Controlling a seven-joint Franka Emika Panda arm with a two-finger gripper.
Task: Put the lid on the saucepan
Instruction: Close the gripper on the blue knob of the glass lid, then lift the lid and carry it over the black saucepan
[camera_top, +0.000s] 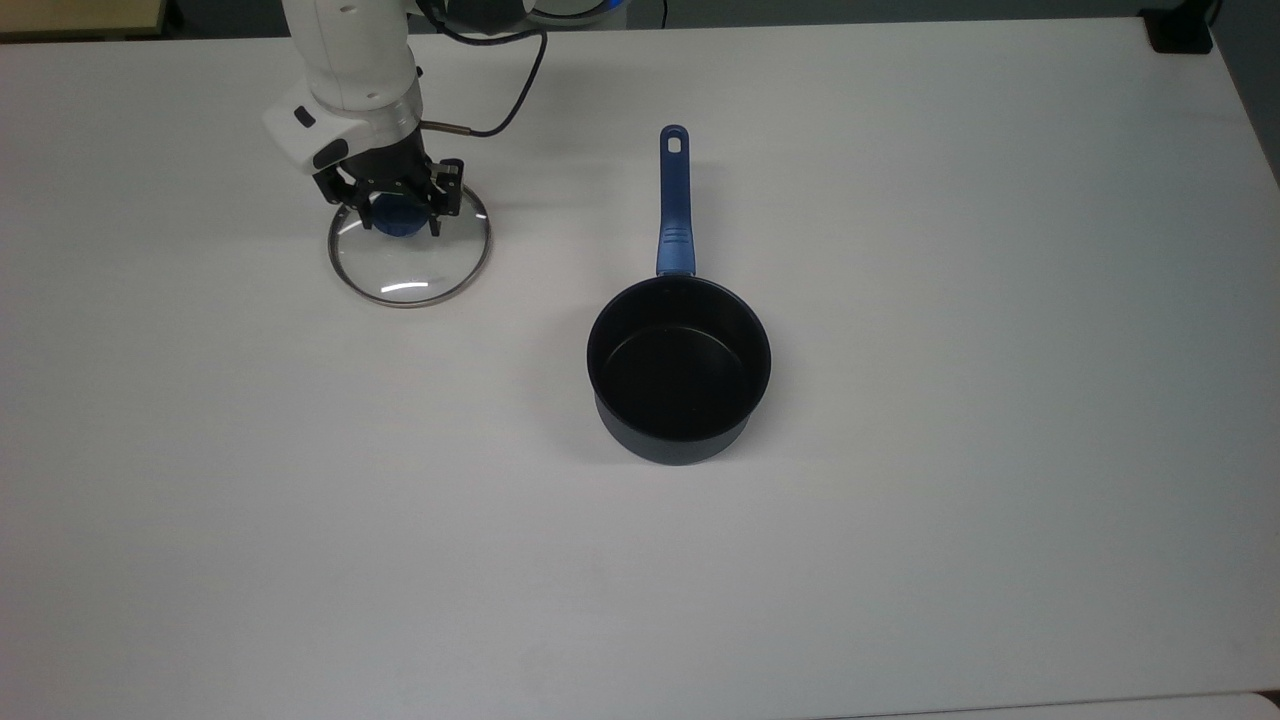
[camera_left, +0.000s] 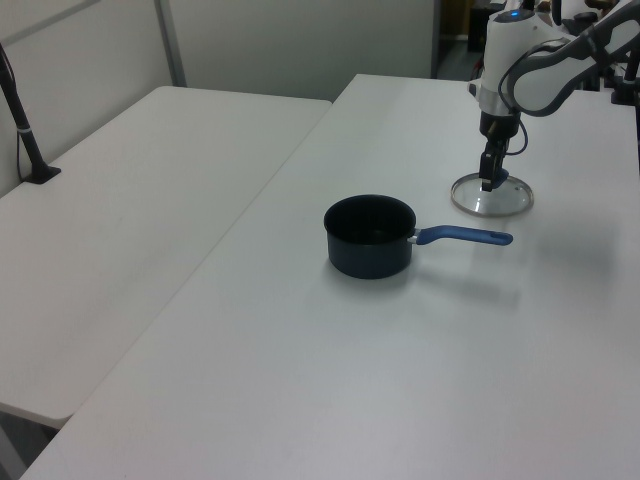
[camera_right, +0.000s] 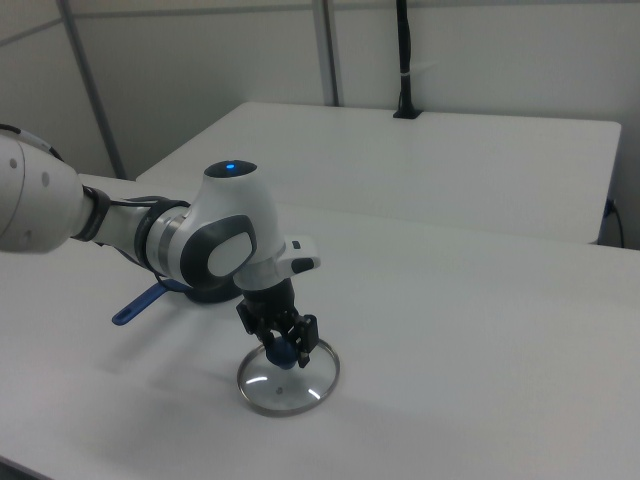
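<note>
The lid (camera_top: 408, 265), clear glass with a steel rim, lies flat on the white table (camera_top: 950, 520) at the top view's upper left. My gripper (camera_top: 398, 215) reaches straight down onto it, fingers closing around the blue knob (camera_top: 398, 222). The left view shows the gripper (camera_left: 487, 178) on the lid (camera_left: 492, 198); the right view shows the gripper (camera_right: 286, 350) over the lid (camera_right: 288, 385). The dark saucepan (camera_top: 678, 365) stands open and empty near the centre, its blue handle (camera_top: 675, 200) pointing towards my side of the table. Its handle tip (camera_right: 140, 303) pokes out behind my arm.
A second white table (camera_left: 130, 200) adjoins on the left view's left, with a black clamped post (camera_left: 25, 130) at its edge. A small black block (camera_top: 1180, 30) sits at the top view's upper right corner. A cable (camera_top: 500, 100) trails from my wrist.
</note>
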